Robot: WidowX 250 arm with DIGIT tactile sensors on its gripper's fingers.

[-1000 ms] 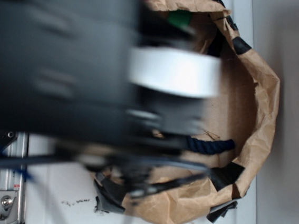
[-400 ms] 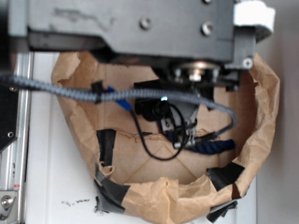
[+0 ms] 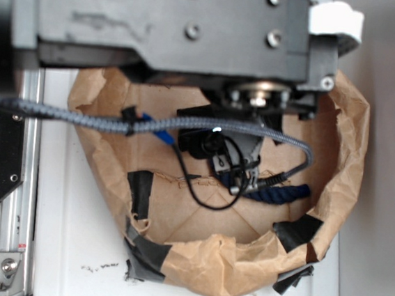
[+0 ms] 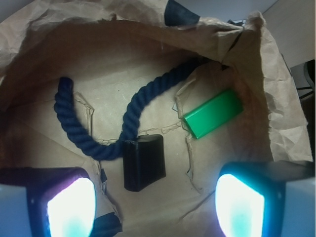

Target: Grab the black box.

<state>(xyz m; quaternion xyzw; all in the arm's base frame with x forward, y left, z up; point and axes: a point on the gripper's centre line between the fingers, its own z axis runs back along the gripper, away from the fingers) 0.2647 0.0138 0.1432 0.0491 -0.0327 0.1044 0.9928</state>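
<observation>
While the gripper hangs with jaws spread wide above the black box, nothing's grabbed yet: the descent and squeeze are left.

The robot arm is a dark grey, boxy metal link studded with round screw heads, ending in a white plastic cap at its corner. Beneath the link runs a grey braided cable, with thin black wires looping nearby. Wrist view shows the gripper, its two black-framed fingertips glowing pale cyan.
</observation>
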